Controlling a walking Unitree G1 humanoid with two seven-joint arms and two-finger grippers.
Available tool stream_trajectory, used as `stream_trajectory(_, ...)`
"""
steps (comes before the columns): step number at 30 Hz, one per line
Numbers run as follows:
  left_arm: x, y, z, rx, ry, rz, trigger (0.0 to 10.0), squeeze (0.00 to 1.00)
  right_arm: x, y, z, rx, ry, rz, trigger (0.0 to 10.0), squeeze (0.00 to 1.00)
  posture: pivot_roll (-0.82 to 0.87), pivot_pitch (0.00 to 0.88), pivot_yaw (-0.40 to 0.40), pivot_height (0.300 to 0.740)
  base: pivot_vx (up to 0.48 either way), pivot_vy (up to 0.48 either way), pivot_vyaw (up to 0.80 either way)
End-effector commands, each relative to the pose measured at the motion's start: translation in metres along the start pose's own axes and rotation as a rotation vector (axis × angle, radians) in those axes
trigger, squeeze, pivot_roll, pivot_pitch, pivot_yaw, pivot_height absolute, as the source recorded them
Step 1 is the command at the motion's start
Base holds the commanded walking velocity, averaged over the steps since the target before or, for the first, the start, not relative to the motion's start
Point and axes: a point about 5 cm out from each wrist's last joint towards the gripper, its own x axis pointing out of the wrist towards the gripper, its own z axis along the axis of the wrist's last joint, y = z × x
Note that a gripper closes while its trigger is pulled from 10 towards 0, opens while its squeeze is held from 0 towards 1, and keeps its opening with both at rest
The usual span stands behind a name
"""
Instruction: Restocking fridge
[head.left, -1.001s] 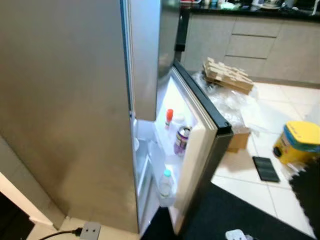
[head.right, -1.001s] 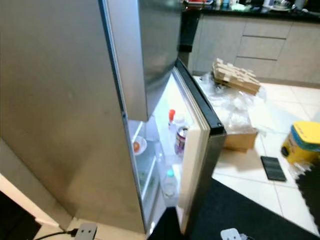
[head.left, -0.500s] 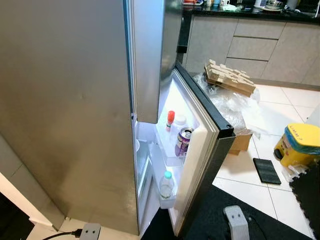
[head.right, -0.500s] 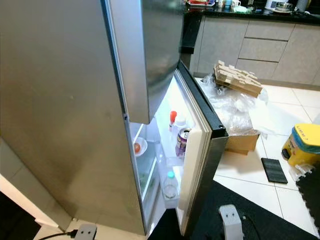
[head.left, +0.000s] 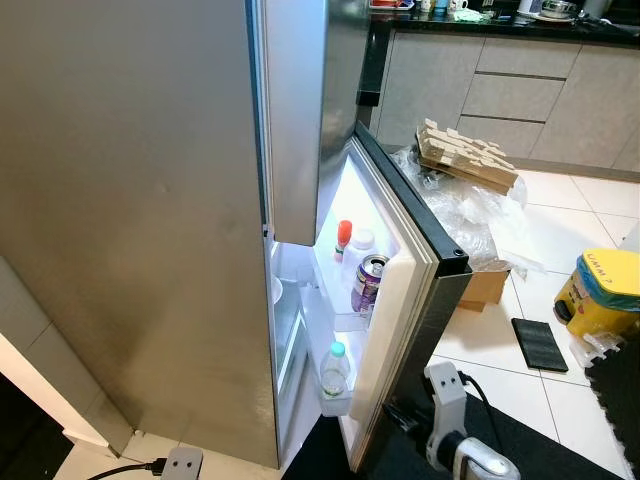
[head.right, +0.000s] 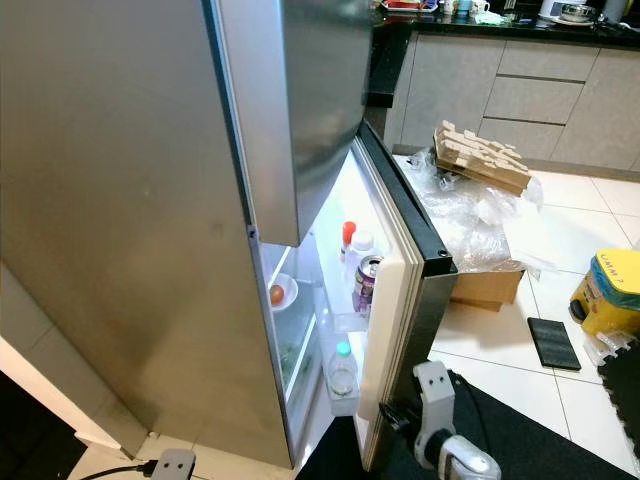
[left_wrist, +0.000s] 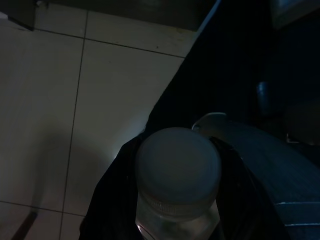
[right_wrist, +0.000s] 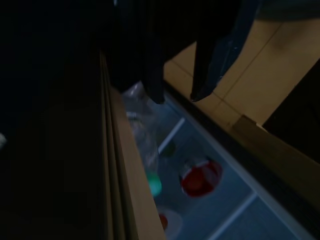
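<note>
While the fridge door (head.left: 400, 300) stands ajar, the left end effector (left_wrist: 175, 200) is clamped on a capped bottle (left_wrist: 178, 170), not yet shelved. At five o'clock, the right end effector (right_wrist: 177, 95), fingers apart, reaches toward the door's edge.
</note>
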Motion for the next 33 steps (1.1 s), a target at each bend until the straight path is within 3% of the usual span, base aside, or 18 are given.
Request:
stream_trajectory(1, 0.000, -0.003, -0.002, 0.010, 0.009, -0.014, 10.0, 0.00, 0.002, -0.001, 0.009, -0.016, -0.046, -0.005, 10.0, 0.00, 0.01, 0.000, -0.010, 0.740, 0.000, 0.000, 0.00)
stream_trajectory(14, 0.000, -0.005, -0.004, 0.006, 0.011, -0.020, 10.0, 0.00, -0.001, -0.015, 0.020, -0.071, -0.090, -0.147, 10.0, 0.00, 0.02, 0.000, -0.018, 0.740, 0.000, 0.000, 0.00)
stream_trajectory(16, 0.000, -0.007, -0.004, 0.006, 0.011, -0.025, 10.0, 0.00, -0.010, -0.034, 0.023, -0.075, -0.097, -0.299, 10.0, 0.00, 0.02, 0.000, -0.018, 0.740, 0.000, 0.000, 0.00)
stream_trajectory(22, 0.000, -0.007, -0.004, 0.006, 0.009, -0.027, 10.0, 0.00, -0.029, -0.063, 0.029, -0.099, -0.089, -0.502, 10.0, 0.00, 0.02, 0.000, -0.020, 0.740, 0.000, 0.000, 0.00)
stream_trajectory(30, 0.000, -0.008, -0.005, 0.006, 0.011, -0.029, 10.0, 0.00, -0.042, -0.076, 0.028, -0.100, -0.081, -0.605, 10.0, 0.00, 0.02, 0.000, -0.020, 0.740, 0.000, 0.000, 0.00)
stream_trajectory(33, 0.000, -0.008, -0.006, 0.010, 0.014, -0.033, 10.0, 0.00, -0.056, -0.087, 0.023, -0.099, -0.049, -0.684, 10.0, 0.00, 0.01, 0.000, -0.020, 0.740, 0.000, 0.000, 0.00)
